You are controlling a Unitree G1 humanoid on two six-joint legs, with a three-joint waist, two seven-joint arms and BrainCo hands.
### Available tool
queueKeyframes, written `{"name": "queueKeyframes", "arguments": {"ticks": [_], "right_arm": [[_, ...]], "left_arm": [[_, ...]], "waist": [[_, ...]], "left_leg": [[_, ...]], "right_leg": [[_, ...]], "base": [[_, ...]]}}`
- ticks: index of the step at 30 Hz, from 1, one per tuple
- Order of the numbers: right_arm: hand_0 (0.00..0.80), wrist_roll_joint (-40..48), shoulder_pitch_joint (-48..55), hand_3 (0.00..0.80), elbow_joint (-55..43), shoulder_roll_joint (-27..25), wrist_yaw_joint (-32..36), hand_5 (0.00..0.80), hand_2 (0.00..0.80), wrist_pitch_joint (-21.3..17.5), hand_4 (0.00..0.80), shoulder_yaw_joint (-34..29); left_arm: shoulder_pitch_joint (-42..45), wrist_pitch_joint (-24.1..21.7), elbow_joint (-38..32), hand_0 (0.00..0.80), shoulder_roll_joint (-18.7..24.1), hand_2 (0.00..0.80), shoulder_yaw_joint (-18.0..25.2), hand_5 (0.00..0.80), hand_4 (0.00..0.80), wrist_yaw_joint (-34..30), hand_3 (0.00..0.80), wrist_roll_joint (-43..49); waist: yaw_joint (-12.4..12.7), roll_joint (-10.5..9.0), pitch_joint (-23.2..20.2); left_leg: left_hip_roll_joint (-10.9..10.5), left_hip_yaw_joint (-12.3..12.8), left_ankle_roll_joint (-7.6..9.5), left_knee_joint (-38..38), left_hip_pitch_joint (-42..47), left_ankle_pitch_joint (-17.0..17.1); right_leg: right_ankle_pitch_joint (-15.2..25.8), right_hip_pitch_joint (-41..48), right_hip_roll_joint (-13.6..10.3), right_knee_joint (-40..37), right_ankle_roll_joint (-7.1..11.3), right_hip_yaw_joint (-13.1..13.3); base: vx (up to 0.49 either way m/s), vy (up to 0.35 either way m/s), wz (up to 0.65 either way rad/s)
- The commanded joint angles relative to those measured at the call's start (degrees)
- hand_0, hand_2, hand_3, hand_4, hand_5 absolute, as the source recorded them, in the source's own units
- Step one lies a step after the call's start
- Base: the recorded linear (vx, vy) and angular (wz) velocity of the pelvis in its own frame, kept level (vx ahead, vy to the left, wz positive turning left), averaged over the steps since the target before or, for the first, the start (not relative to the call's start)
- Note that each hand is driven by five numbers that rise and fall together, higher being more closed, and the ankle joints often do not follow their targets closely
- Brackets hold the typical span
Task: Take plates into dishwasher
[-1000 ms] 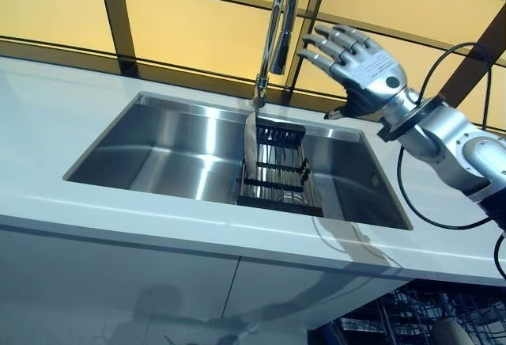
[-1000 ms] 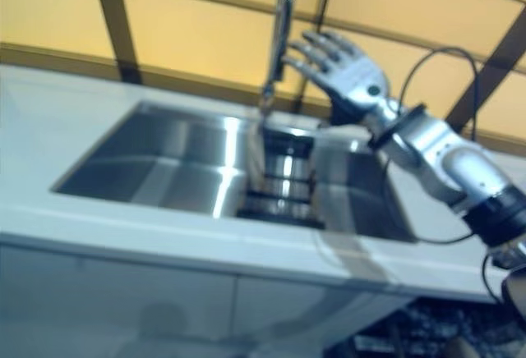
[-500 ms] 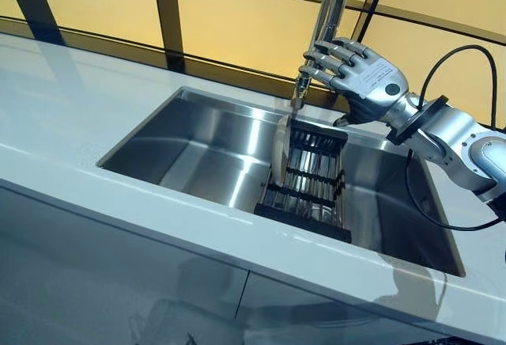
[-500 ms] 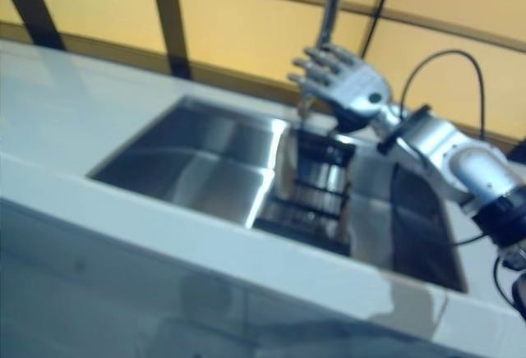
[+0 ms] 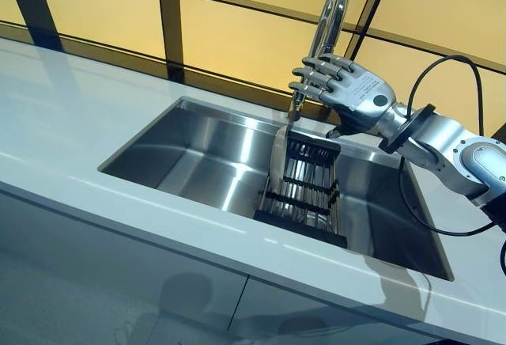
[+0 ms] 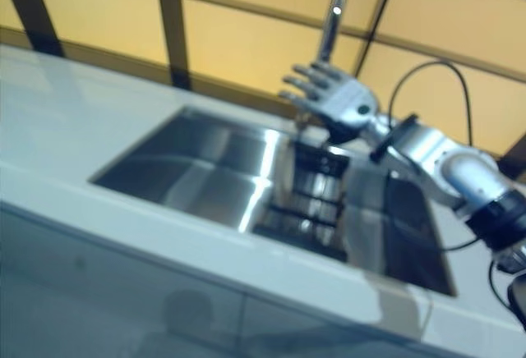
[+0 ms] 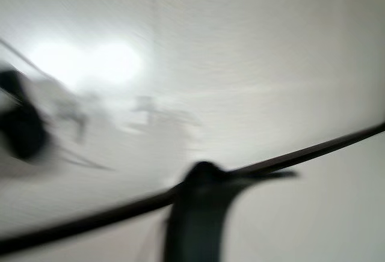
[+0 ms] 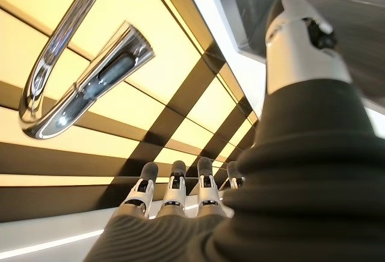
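Observation:
A pale plate (image 5: 277,161) stands on edge at the left end of a black dish rack (image 5: 306,191) inside the steel sink (image 5: 198,151). My right hand (image 5: 353,92) hovers open above the rack's far end, fingers spread in front of the tap's stem, touching nothing. In the right wrist view its straight fingers (image 8: 174,191) and thumb (image 8: 301,39) hold nothing, with the tap's spout (image 8: 90,73) just past them. The left wrist view gives only a blurred dark shape against a pale surface, and my left hand shows in neither eye view.
A tall curved chrome tap (image 5: 332,13) rises behind the sink, right by my right hand. White worktop (image 5: 71,123) surrounds the sink, with a yellow panelled wall (image 5: 237,36) behind it. The sink's left basin holds nothing.
The camera has swung, shifting the whole picture. My right hand has come down and across from beside the tap's top to just above the rack's far end, still open.

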Motion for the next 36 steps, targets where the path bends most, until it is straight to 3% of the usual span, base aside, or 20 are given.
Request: {"name": "queueKeyframes", "arguments": {"ticks": [1,12,36], "right_arm": [[0.000,3.8,-2.3,0.000,-0.8,0.2,-0.3,0.000,0.000,-0.3,0.000,-1.6],[0.000,1.6,0.7,0.000,-2.9,2.4,3.5,0.000,0.000,-1.0,0.000,-2.9],[0.000,-2.4,-4.7,0.000,-1.6,4.3,2.1,0.000,0.000,0.9,0.000,1.2]], "left_arm": [[-1.6,-0.6,1.3,0.000,0.2,0.000,0.1,0.000,0.000,-0.4,0.000,2.7],[-1.8,-0.4,1.1,0.000,-0.1,0.000,0.4,0.000,0.000,0.8,0.000,3.3],[-1.7,-0.6,-0.3,0.000,0.2,0.000,-0.4,0.000,0.000,1.4,0.000,-0.4]], "waist": [[1.7,0.79,-0.6],[2.2,0.50,-0.1],[3.4,0.64,4.4]], "left_leg": [[-1.0,2.0,3.28,0.6,0.8,-6.6],[-1.0,1.8,3.36,0.5,1.1,-6.8],[-1.2,2.1,2.31,-0.1,-3.1,-5.6]], "right_leg": [[-1.7,-4.1,-2.7,7.5,5.78,-1.4],[-1.6,-3.9,-2.8,7.7,5.97,-1.9],[1.2,-6.3,-2.6,2.8,6.26,-2.2]], "base": [[0.000,0.000,0.00],[0.007,-0.005,0.00],[0.000,0.000,0.01]]}}
